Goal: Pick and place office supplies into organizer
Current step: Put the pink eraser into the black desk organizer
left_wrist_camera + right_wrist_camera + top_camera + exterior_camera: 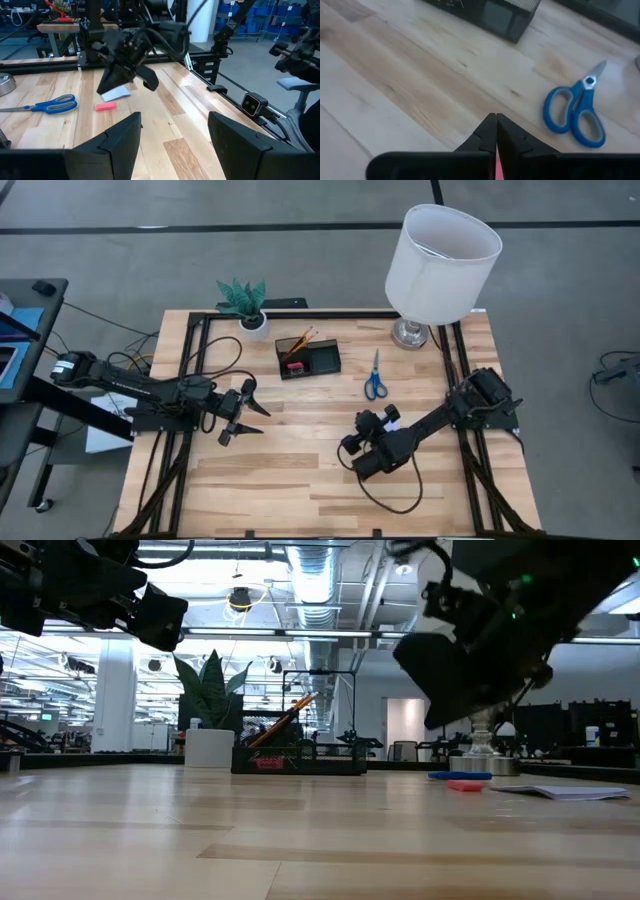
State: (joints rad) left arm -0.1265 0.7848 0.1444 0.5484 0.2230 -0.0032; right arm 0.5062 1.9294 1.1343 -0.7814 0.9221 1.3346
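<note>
Right wrist view: right tool (496, 131), fingers pressed together above a thin pink eraser (497, 167), hangs over the bench (410, 95) near the blue-handled scissors (575, 107), organizer (490, 12) beyond; left tool (243, 411) spread apart, waiting at left.

Matte black jointed arms; black cables trail, seemingly looped.

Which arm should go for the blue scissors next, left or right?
Right. The scissors lie on the table's right half, just ahead of the right end effector in its wrist view. The left end effector hangs open over the left side, farther off.
</note>
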